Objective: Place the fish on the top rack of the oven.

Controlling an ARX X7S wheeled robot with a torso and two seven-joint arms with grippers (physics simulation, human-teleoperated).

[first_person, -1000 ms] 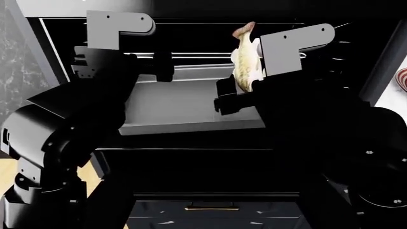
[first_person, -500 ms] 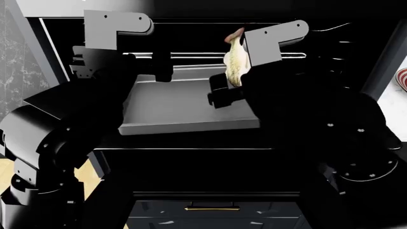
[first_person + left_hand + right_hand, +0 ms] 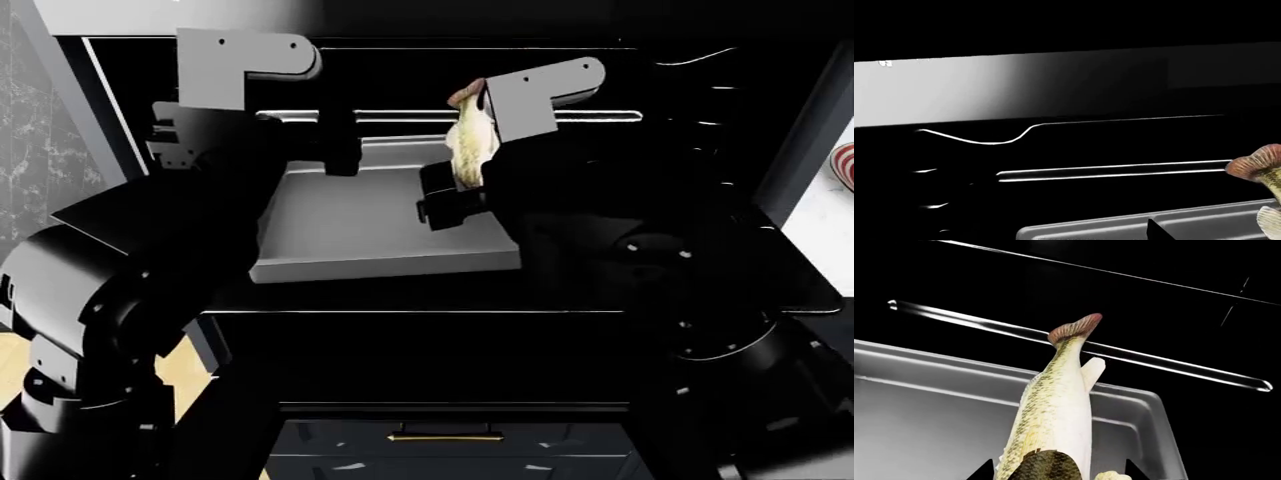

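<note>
The fish point(image 3: 470, 145) hangs tail-up in my right gripper point(image 3: 454, 195), which is shut on its body. In the right wrist view the fish point(image 3: 1054, 410) rises from the gripper point(image 3: 1057, 472), its tail touching the line of the top rack point(image 3: 967, 320). The top rack shows as a bright bar point(image 3: 387, 116) across the oven's dark cavity point(image 3: 400, 70). A grey tray point(image 3: 360, 235) sits below it, under the fish. My left gripper point(image 3: 340, 150) is at the tray's far edge. Only one dark fingertip point(image 3: 1157, 231) shows, by the tray rim point(image 3: 1094, 225).
The oven's open door point(image 3: 400, 350) lies below the tray, and a drawer with a gold handle point(image 3: 447, 435) is under it. A red-striped plate point(image 3: 843, 165) sits at the far right on a white counter. A marbled wall point(image 3: 27, 130) stands on the left.
My right gripper has moved left and down with the fish. The fish's tail is now level with the rack bar. The left arm has barely moved.
</note>
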